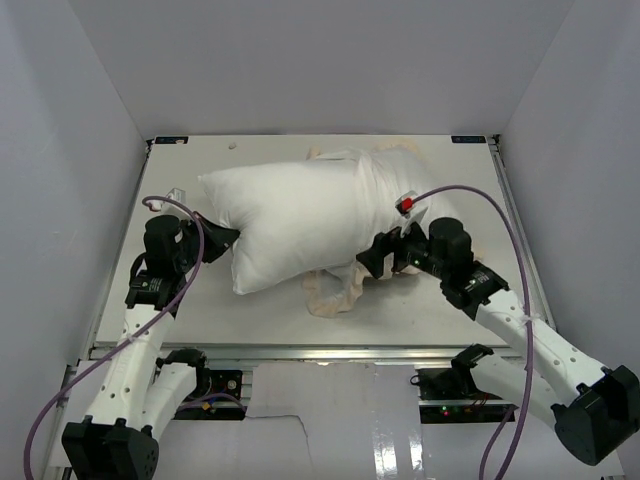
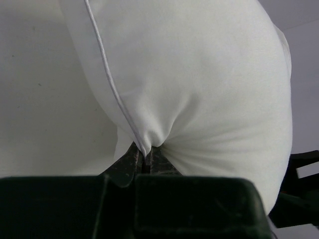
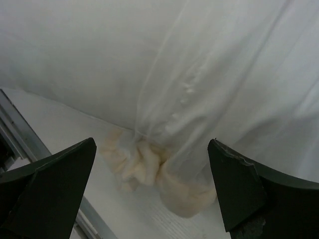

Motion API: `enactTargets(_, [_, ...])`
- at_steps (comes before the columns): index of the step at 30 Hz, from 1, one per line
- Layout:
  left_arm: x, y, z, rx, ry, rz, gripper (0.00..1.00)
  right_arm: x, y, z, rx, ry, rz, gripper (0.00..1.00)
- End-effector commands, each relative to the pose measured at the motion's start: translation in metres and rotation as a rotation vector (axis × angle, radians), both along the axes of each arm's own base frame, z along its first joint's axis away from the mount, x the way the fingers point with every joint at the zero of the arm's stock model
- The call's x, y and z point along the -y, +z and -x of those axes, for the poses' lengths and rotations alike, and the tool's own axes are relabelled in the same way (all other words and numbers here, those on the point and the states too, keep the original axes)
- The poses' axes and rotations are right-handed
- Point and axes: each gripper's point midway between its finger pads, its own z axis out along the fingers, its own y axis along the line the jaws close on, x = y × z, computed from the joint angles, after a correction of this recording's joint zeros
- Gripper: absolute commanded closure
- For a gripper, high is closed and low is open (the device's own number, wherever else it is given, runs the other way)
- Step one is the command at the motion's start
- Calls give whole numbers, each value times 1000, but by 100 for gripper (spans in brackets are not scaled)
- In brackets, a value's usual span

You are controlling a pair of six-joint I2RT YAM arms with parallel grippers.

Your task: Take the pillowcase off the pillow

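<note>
The pillow point(image 1: 285, 220) is a plump white cushion lying across the middle of the table, its left half bare. The pillowcase point(image 1: 400, 185) still covers its right end, white face out, and its cream frill point(image 1: 335, 292) is bunched below the pillow's near side. My left gripper point(image 1: 226, 240) is shut on the middle of the pillow's left end; in the left wrist view the jaws point(image 2: 146, 158) pinch the piped seam of the pillow point(image 2: 209, 74). My right gripper point(image 1: 374, 258) is open beside the pillowcase. Its wrist view shows the frill point(image 3: 149, 172) between the spread fingers point(image 3: 60, 184), with the thin pillowcase point(image 3: 224, 89) above.
White walls close in the table point(image 1: 170, 300) on the left, back and right. A metal rail point(image 1: 300, 350) runs along the near edge. The right arm's purple cable point(image 1: 500, 215) arcs over the table's right side.
</note>
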Motion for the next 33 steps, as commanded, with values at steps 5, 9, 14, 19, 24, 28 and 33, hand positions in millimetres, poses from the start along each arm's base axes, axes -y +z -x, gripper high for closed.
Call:
enactTargets(5, [19,75,-14,166,-89,81,100,-14,-45,4,-32,-102,152,5])
enactTargets(9, [19,86,-17,173,-94,75,100,-6,-68,-10,-71,-208,233,16])
enactTargets(14, [22,102,-35,144,-115,51,100,19,-82,-24,-69,-375,278,87])
enactTargets(19, [28,175,-61,207,-162,27,100,50,-88,-36,-74,-519,293,92])
enactTargets(24, [26,215,-65,239,-163,15,100,83,-113,-48,-126,-616,308,92])
enactTargets(28, [23,238,-61,273,-149,8,100,115,-131,-58,-171,-720,265,92])
enactTargets(33, [22,238,-62,264,-151,13,100,133,-151,-60,-217,-776,231,92])
